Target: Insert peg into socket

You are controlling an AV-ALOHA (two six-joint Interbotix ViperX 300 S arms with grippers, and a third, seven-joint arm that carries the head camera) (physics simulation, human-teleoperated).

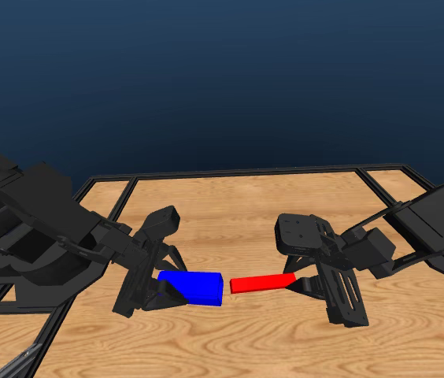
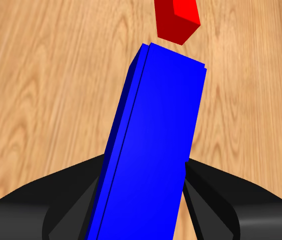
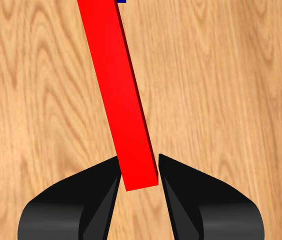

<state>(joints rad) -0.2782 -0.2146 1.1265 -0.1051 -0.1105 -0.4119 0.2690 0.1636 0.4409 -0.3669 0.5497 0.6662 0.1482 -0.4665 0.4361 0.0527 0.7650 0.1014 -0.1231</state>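
Note:
The blue socket (image 1: 194,287) hangs over the table's middle, held at its left end by my left gripper (image 1: 157,293), which is shut on it. In the left wrist view the socket (image 2: 153,145) runs out from between the jaws, and the peg's red tip (image 2: 177,21) sits just beyond its far end. The red peg (image 1: 261,283) is gripped at its right end by my right gripper (image 1: 301,277). Its free end points at the socket with a small gap between them. The right wrist view shows the peg (image 3: 118,95) clamped between the jaws.
The wooden table (image 1: 230,205) has a black frame along its far edge (image 1: 246,172) and rails at both sides. Both arms' bodies reach in from the left and right edges.

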